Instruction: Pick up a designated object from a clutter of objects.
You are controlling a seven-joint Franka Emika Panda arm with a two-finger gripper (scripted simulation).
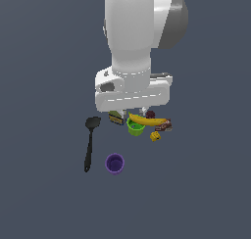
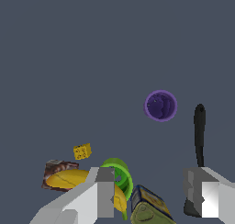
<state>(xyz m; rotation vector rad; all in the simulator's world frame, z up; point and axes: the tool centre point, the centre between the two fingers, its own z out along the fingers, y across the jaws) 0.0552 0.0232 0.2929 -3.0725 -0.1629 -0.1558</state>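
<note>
Plain dark grey-blue counter [image 1: 44, 194], no walls visible. Purple cup [image 1: 114, 163] stands upright and alone, apart from the clutter, just beside the black spatula [image 1: 90, 144] handle end. Clutter sits under the arm: green cup [image 1: 136, 127] touching the banana [image 1: 146, 120], olive box [image 1: 116, 117] near it, brown box [image 1: 165, 126], small yellow piece [image 1: 155, 136], dark plum [image 1: 150, 114] partly hidden. Gripper [image 2: 156, 193] hangs over the clutter, fingers [image 2: 105, 191] spread wide apart, holding nothing. In the wrist view the purple cup [image 2: 160, 105] is well clear of the fingers.
</note>
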